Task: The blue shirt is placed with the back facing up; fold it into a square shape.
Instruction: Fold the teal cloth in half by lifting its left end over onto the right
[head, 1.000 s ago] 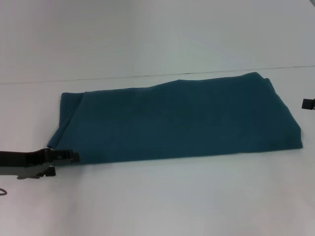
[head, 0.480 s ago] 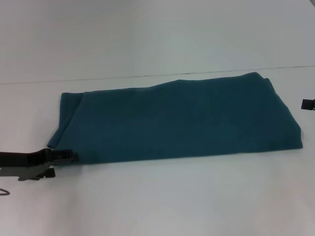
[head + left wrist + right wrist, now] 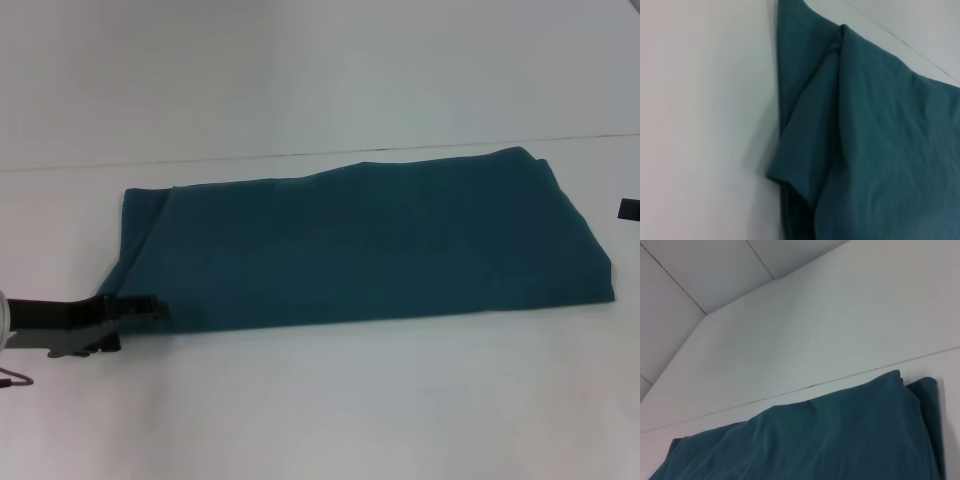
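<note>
The blue shirt (image 3: 360, 245) lies flat on the white table (image 3: 330, 410), folded into a long band running left to right, plain side up. My left gripper (image 3: 155, 309) is low at the shirt's near left corner, its tip at the cloth's edge. The left wrist view shows that end of the shirt (image 3: 880, 140) with a folded sleeve and layered edges. My right gripper (image 3: 630, 209) shows only as a small dark piece at the right border, apart from the shirt's right end. The right wrist view shows the shirt's far edge (image 3: 815, 445).
A thin seam line (image 3: 300, 153) crosses the table just behind the shirt. White tabletop lies in front of the shirt and behind it. A thin cable loop (image 3: 12, 378) hangs by the left arm.
My left gripper has moved a little right and farther away, up to the shirt's near left corner. The right gripper has drawn slightly further out of view. The shirt has not moved.
</note>
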Controlling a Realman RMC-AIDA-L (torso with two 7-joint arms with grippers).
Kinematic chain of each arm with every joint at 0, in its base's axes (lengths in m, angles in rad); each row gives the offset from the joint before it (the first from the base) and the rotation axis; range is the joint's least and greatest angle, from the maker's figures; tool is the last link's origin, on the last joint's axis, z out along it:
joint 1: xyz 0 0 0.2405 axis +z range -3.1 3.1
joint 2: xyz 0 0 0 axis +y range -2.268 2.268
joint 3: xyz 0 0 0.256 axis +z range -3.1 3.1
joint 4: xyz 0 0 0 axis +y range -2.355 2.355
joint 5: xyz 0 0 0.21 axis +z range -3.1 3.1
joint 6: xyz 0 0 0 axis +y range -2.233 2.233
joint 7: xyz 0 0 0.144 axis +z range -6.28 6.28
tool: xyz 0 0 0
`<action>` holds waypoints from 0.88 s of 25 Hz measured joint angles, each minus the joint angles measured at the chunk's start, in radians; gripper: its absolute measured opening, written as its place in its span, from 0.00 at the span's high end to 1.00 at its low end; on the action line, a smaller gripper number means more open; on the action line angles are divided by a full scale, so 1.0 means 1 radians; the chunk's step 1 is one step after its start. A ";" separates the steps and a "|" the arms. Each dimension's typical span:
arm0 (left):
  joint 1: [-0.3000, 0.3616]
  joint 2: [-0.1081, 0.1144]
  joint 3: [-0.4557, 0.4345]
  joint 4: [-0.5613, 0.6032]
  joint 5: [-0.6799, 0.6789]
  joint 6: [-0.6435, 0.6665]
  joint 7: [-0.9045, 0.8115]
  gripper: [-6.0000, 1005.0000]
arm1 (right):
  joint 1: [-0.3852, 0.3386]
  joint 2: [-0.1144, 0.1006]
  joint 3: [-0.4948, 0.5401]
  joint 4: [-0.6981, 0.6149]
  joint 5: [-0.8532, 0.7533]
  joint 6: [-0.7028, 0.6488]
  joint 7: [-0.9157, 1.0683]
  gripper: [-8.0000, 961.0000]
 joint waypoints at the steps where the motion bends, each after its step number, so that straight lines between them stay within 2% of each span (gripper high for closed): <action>1: -0.004 0.001 0.000 -0.005 0.000 -0.003 0.001 0.07 | 0.000 0.000 0.001 0.000 0.000 -0.001 0.000 0.04; 22: -0.026 0.006 0.001 -0.016 0.024 -0.041 0.002 0.07 | 0.004 0.000 0.005 0.000 0.000 -0.007 0.002 0.04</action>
